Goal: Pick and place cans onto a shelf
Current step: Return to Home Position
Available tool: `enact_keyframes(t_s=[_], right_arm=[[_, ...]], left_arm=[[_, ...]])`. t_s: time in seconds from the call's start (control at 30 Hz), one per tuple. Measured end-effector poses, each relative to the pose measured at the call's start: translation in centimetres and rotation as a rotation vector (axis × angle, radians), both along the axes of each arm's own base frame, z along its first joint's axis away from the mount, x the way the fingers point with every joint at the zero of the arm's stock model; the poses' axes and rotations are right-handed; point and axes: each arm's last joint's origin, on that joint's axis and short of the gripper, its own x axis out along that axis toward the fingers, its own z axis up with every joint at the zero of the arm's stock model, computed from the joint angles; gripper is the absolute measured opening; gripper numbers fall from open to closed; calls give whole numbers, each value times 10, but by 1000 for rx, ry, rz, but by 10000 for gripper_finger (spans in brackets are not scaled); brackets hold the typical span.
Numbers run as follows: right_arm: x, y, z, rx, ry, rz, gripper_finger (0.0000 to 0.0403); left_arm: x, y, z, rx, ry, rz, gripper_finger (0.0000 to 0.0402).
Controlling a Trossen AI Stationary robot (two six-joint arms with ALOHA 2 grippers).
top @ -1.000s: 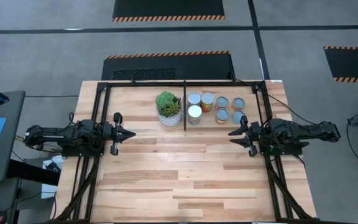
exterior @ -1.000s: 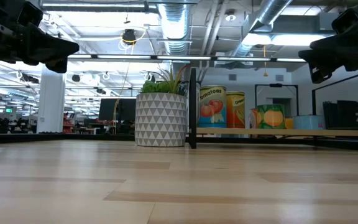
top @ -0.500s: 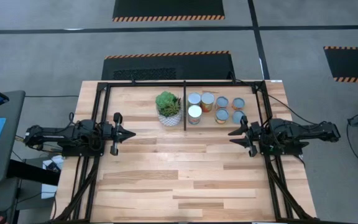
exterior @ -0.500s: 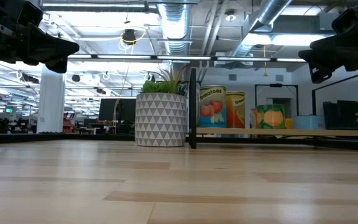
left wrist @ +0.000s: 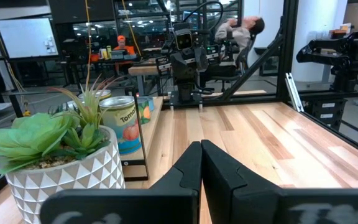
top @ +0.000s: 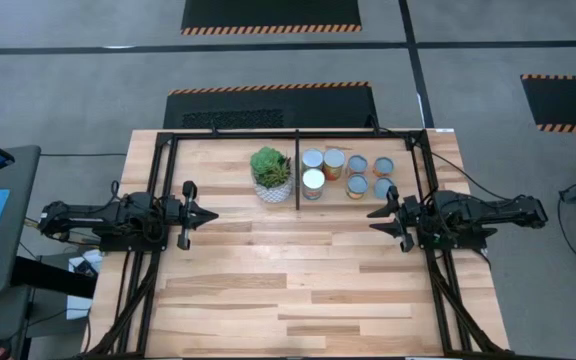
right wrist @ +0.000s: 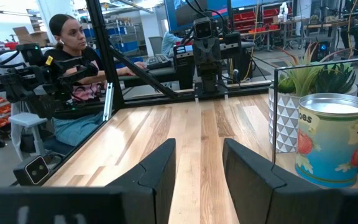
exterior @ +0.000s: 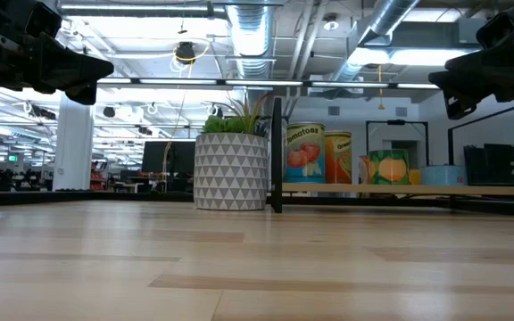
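On the shelf, right of its centre bar (potted plant just left), we see the cans. At opposite tabletop sides, the left end effector is pinched together and the right end effector parted, both empty.

Black tube-frame wooden shelf at far end of light wooden table, split by thin black centre bar. Green succulent in white pot just left of bar; small cylindrical tin cans in two rows just right of it.

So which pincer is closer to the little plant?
Left. The left pincer sits off to the left of the plant; the right pincer is farther away, beyond the cans.
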Motion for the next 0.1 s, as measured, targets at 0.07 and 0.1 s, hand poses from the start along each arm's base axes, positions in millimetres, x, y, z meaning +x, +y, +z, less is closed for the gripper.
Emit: enact_keyframes(t_s=[0.07,0.1], right_arm=[[0,0,0,0,0,0,159],[0,0,0,0,0,0,159]], left_arm=[[0,0,0,0,0,0,0],[0,0,0,0,0,0,0]])
